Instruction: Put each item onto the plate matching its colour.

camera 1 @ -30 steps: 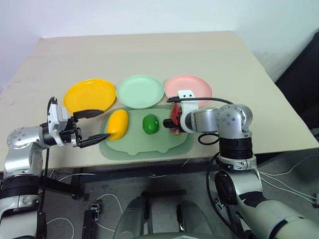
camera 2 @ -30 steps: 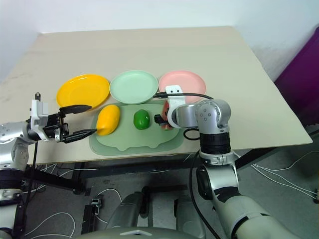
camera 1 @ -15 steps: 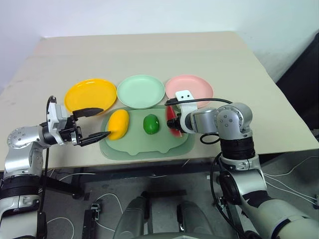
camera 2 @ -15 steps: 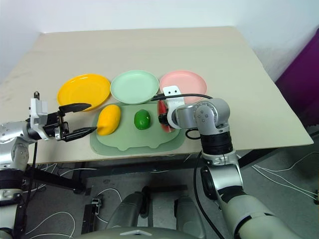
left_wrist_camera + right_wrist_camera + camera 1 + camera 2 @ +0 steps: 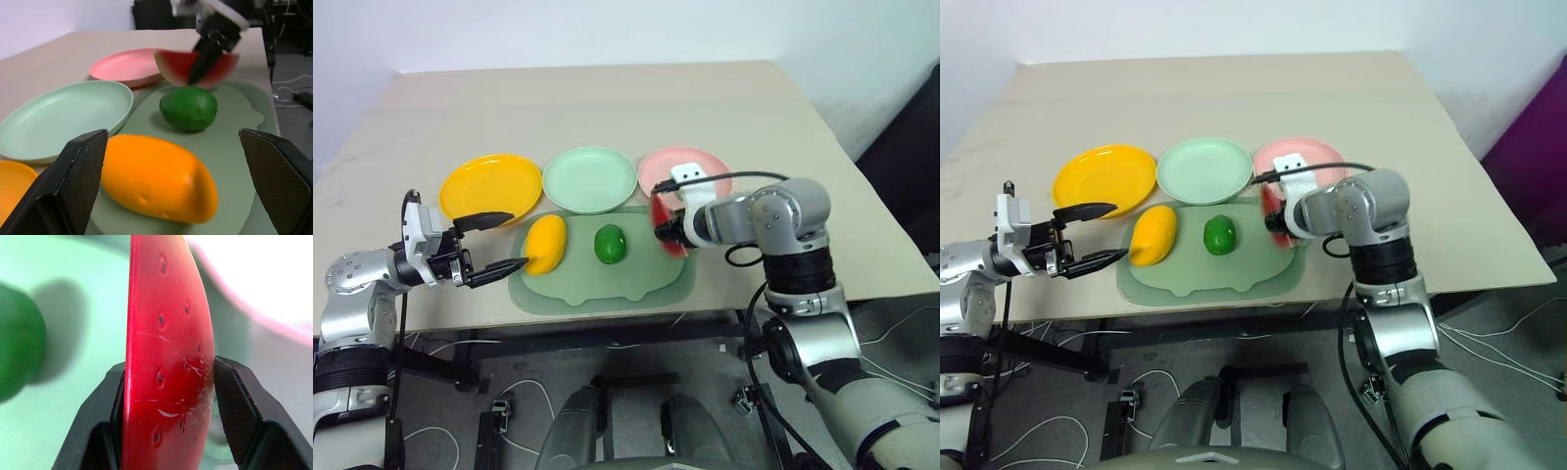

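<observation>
Beige table [image 5: 607, 108], mat [image 5: 597, 284] as landmark. Right pincer [image 5: 664, 227] clamps watermelon wedge [image 5: 661, 223] above mat's right edge, near pink plate [image 5: 700, 162]. Left pincer [image 5: 499, 243] gapes empty beside mat's mango [image 5: 545, 245].

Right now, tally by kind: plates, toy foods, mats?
Plates: 3, yellow, mint green, pink
Toy foods: 3, mango, green fruit, watermelon wedge gripped in the right gripper fingers
Mats: 1, pale green mat
Total: 7
</observation>
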Motion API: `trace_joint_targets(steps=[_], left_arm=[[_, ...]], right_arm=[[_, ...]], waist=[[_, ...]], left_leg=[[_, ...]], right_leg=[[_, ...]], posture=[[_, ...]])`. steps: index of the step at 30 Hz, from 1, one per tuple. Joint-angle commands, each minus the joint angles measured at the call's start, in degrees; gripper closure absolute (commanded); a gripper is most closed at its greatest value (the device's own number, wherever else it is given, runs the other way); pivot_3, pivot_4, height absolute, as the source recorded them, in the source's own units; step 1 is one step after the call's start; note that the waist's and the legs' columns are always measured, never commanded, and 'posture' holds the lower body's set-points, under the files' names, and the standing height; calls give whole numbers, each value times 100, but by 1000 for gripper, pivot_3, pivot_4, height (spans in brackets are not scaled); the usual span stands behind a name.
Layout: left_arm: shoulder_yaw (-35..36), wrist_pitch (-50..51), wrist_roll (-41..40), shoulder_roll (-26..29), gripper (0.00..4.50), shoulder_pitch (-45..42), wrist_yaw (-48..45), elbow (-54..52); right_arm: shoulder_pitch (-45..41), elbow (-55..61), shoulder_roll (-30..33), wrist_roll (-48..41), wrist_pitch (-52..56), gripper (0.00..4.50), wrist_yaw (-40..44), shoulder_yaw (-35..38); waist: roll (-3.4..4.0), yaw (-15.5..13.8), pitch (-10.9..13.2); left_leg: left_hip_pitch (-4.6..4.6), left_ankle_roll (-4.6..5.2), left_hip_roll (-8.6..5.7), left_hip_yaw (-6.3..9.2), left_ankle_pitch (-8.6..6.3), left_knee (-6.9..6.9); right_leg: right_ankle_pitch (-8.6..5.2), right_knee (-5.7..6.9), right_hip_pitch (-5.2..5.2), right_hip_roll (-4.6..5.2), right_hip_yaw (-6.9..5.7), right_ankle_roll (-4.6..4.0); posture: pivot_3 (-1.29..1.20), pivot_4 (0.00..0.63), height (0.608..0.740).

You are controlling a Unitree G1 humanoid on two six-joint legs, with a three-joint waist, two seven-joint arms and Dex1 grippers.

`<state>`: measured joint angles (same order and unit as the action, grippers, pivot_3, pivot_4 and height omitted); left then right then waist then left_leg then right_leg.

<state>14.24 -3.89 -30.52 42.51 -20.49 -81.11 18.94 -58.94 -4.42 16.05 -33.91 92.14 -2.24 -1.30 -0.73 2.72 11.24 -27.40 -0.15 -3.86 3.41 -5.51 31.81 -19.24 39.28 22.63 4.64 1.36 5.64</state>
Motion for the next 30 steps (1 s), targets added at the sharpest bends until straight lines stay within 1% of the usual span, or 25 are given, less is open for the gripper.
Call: trace_joint_targets(steps=[1, 6, 8, 12, 17, 21, 26, 30], left_arm=[[113, -50, -48, 52, 0, -60, -12, -90], [102, -74, -34, 43, 0, -96, -24, -38], [97, -77, -34, 37, 0, -109, -28, -27], [79, -90, -20, 22, 0, -162, -38, 17], [73, -94, -13, 18, 0, -205, -37, 45], [80, -102, -8, 10, 0, -205, -28, 48], [109, -84, -21, 25, 0, -176, -10, 4], [136, -65, -40, 48, 0, -137, 5, -43]], right_arm=[[-325, -84, 133, 92, 35, 2284, 355, 147], [-770, -458, 296, 221, 9, 2284, 761, 335], [-940, -826, 394, 403, -319, 2284, 880, 360], [-1343, -2179, 576, 892, -1417, 2284, 1039, 515], [-1719, -3472, 685, 1358, -2406, 2284, 1395, 438], [-1952, -4437, 658, 1639, -3204, 2284, 1628, 505], [-2165, -5554, 529, 1805, -4252, 2284, 1670, 773], [-2199, -6107, 411, 1921, -4727, 2284, 1718, 875]], waist=[[0, -5, 0], [0, -14, 0], [0, -14, 0], [0, -16, 0], [1, -13, 0], [2, -4, 1], [4, -4, 2], [4, -8, 2]], left_leg=[[0, 0, 0, 0, 0, -5], [-4, 1, 0, -1, 1, -14], [-5, 0, -1, -2, 1, -14], [-3, 0, -1, -2, 0, -14], [-3, 0, -4, -4, 0, -14], [-3, -1, -4, -6, 2, -18], [-3, -2, -3, -8, 5, -20], [2, -3, -3, -8, 5, -20]], right_leg=[[0, -1, 2, 0, 0, 1], [9, -15, 3, 0, -1, 18], [10, -16, 3, 0, -1, 19], [10, -16, 1, 0, -2, 18], [11, -16, 0, 1, -3, 19], [12, -16, 3, -4, -3, 22], [12, -15, 1, -9, -2, 24], [13, -14, -4, -10, -3, 24]], posture=[[0, 150, 737], [0, 150, 737], [0, 150, 737], [0, 150, 737], [0, 150, 737], [0, 150, 737], [0, 150, 737], [0, 150, 737]])
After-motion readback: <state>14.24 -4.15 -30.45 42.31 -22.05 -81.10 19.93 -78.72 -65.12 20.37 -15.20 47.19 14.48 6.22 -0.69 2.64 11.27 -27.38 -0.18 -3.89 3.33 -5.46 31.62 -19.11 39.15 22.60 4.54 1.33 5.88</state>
